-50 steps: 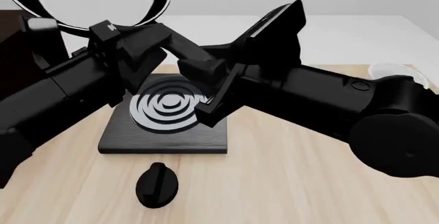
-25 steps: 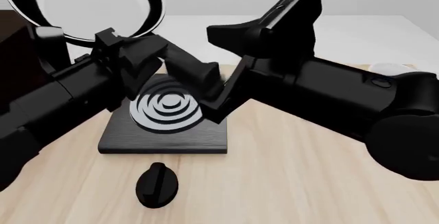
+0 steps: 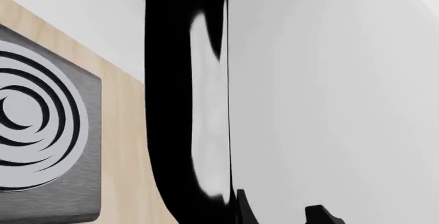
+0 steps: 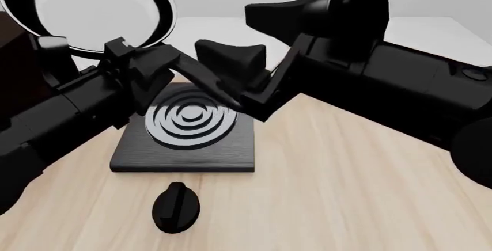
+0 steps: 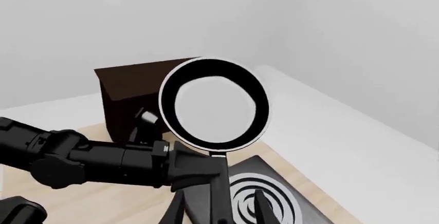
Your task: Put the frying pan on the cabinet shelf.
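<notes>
Moved slightly lower and leftward, the frying pan (image 4: 89, 10) stays clamped in the left gripper (image 4: 181, 67); the right gripper's (image 5: 219, 206) jaw state is unclear.

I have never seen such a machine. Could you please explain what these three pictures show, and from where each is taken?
These are simulator renders of two black robot arms at a wooden table. The front view looks down over both: the left arm enters from the left, the right arm from the right. The other two pictures come from a camera behind each gripper. On the table lie a square stove plate and a knob. The pan is up in the air. In the right wrist view its handle runs toward the right gripper, with the dark cabinet behind. The left wrist view shows the pan edge-on beside the left gripper. The left gripper clamps it.
</notes>
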Controlling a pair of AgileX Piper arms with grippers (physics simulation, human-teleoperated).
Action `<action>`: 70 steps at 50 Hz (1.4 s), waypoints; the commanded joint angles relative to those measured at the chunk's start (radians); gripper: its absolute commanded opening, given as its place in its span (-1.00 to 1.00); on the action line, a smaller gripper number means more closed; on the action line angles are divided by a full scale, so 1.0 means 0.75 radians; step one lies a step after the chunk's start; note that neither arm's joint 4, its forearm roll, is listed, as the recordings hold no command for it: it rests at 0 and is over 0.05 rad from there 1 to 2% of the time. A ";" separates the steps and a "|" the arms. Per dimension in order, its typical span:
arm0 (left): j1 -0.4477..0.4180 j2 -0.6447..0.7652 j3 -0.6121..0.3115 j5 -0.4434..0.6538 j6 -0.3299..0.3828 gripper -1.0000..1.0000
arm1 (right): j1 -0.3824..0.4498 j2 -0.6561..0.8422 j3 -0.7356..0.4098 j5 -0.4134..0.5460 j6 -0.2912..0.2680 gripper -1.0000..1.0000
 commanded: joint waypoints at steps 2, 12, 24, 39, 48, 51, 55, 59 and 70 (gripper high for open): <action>0.025 -0.019 -0.022 -0.011 0.016 -1.00 | -0.053 -0.071 -0.005 0.059 0.034 1.00; 0.074 -0.043 -0.033 0.012 0.019 -1.00 | -0.183 -0.248 0.044 0.111 0.067 1.00; 0.170 -0.091 0.020 -0.020 -0.017 -1.00 | -0.340 -0.446 0.162 0.178 0.071 1.00; 0.310 -0.156 0.111 -0.097 -0.110 -1.00 | -0.545 -0.752 0.377 0.243 0.130 1.00; 0.417 -0.204 0.171 -0.150 -0.204 -1.00 | -0.593 -0.853 0.502 0.266 0.137 1.00; 0.454 -0.213 0.172 -0.145 -0.218 -1.00 | -0.603 -0.871 0.519 0.270 0.150 1.00; 0.493 -0.228 0.159 -0.122 -0.219 -1.00 | -0.639 -0.913 0.555 0.277 0.133 1.00; 0.552 -0.205 0.116 -0.085 -0.186 -1.00 | -0.671 -0.964 0.599 0.300 0.157 1.00; 0.649 -0.071 0.004 -0.123 -0.227 -1.00 | -0.739 -1.112 0.697 0.389 0.186 1.00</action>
